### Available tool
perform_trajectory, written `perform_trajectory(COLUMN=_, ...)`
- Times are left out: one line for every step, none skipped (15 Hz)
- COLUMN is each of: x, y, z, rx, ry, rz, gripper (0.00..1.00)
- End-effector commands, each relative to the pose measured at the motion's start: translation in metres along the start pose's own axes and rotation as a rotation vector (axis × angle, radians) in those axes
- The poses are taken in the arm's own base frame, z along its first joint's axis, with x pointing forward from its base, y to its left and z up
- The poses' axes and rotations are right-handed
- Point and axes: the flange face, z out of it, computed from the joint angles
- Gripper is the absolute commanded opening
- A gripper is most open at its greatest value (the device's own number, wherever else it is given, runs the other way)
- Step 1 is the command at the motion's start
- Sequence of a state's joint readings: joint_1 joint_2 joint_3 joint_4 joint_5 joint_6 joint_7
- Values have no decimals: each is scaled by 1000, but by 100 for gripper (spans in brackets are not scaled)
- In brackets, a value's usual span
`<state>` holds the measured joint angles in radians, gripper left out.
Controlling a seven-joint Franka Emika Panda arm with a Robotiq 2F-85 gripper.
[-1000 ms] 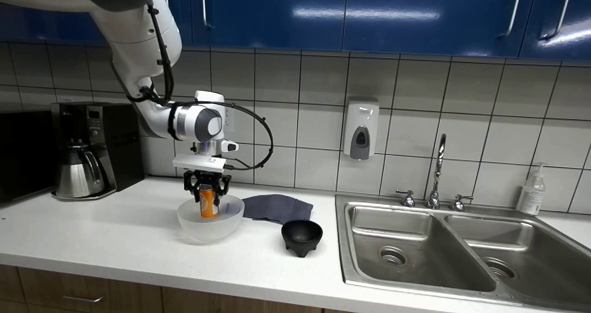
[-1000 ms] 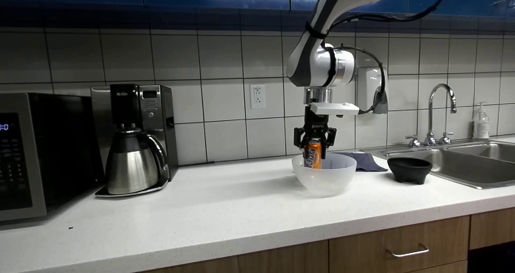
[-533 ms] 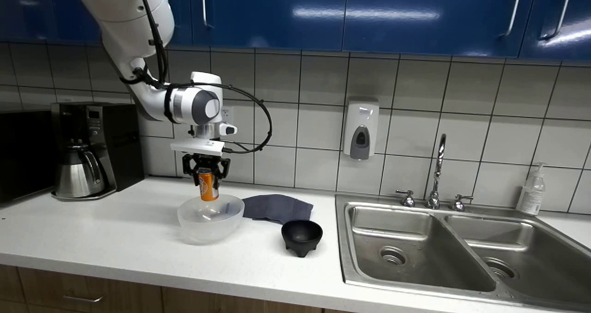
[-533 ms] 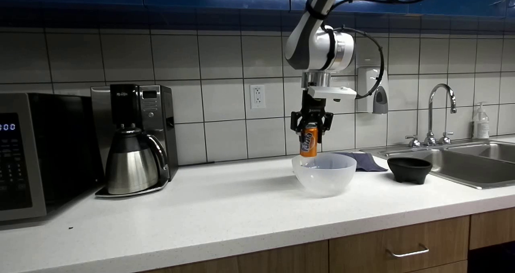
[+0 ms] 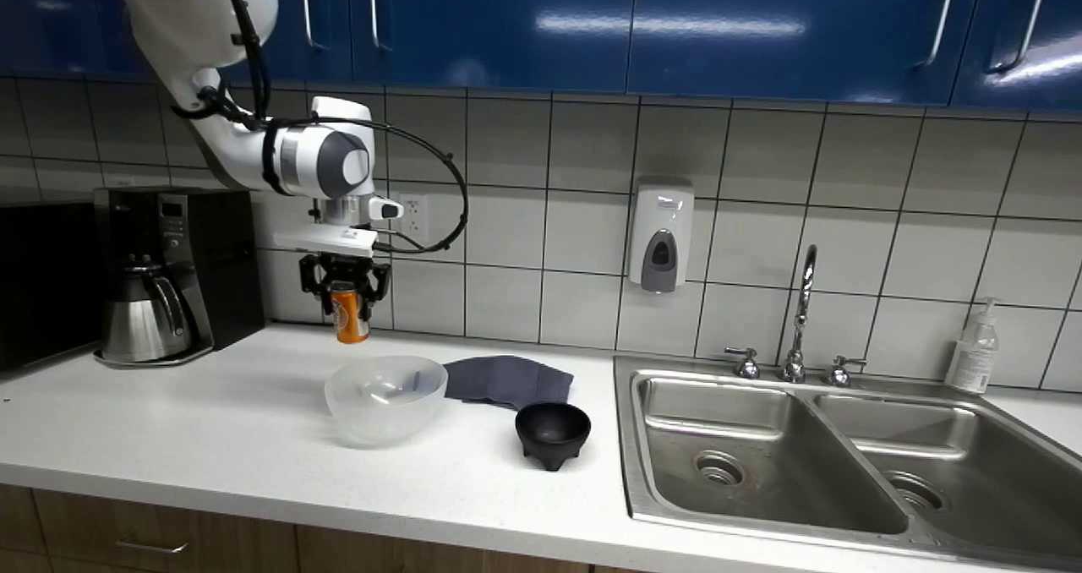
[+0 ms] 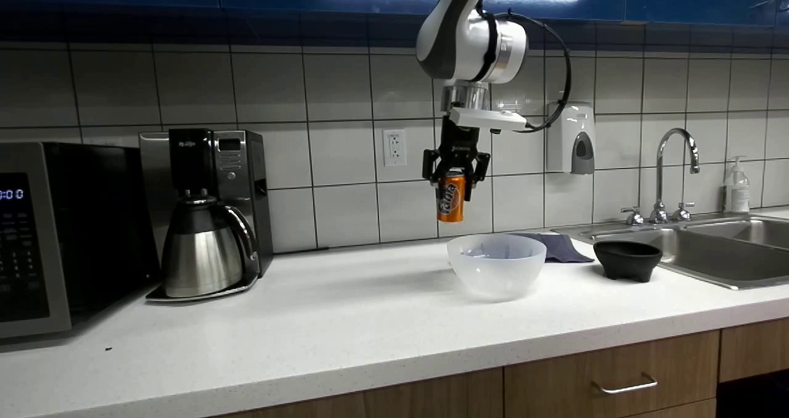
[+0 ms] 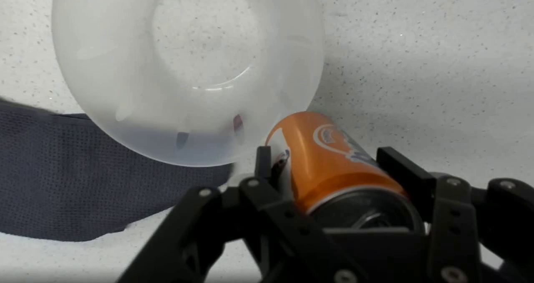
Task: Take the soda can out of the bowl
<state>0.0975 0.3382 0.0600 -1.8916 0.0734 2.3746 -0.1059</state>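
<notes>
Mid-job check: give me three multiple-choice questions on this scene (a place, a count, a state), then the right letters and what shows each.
1. Where is the small black footed round bowl, relative to the larger whitish translucent round bowl and the silver rectangular metal sink?
A) In the larger bowl
B) In the sink
C) On the white counter, between them

2. How many basins has that sink?
A) One
B) Two
C) Three

3. What state is the small orange cylindrical metal soda can in?
A) Held in the air by the black two-fingered pincer
B) Standing in the larger bowl
C) Lying on the counter

1 C: an exterior view shows it between them.
2 B: two show in an exterior view.
3 A: fingers flank it in the wrist view; both exterior views show a gap beneath it.
</notes>
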Motion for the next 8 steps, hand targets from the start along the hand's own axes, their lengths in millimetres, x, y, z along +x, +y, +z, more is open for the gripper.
perform_trajectory(x=-11, y=-30, z=-23, rx=-5, ry=-7, rz=4, gripper=40)
perform_trajectory(x=-13, y=-37, z=-24, rx=-2, ry=-10, rz=3, gripper=40)
perform_trajectory(x=-16, y=-44, z=-24, rx=-1, ry=-13, rz=1, gripper=40)
perform_trajectory(x=-18, y=-51, z=-24, rx=0, ry=-18, rz=0, gripper=40)
perform_trajectory(x=-21, y=-57, z=-23, rx=3, ry=-23, rz=0, gripper=40)
perform_trajectory(x=-23, y=-62, z=-23, rx=4, ry=-28, rz=0, gripper=40)
perform_trajectory(x=-27, y=-67, z=-21, rx=6, ry=-33, rz=-1, gripper=40)
perform_trajectory(x=-29, y=-72, z=-20, rx=8, ry=-39, rz=-2, gripper=40)
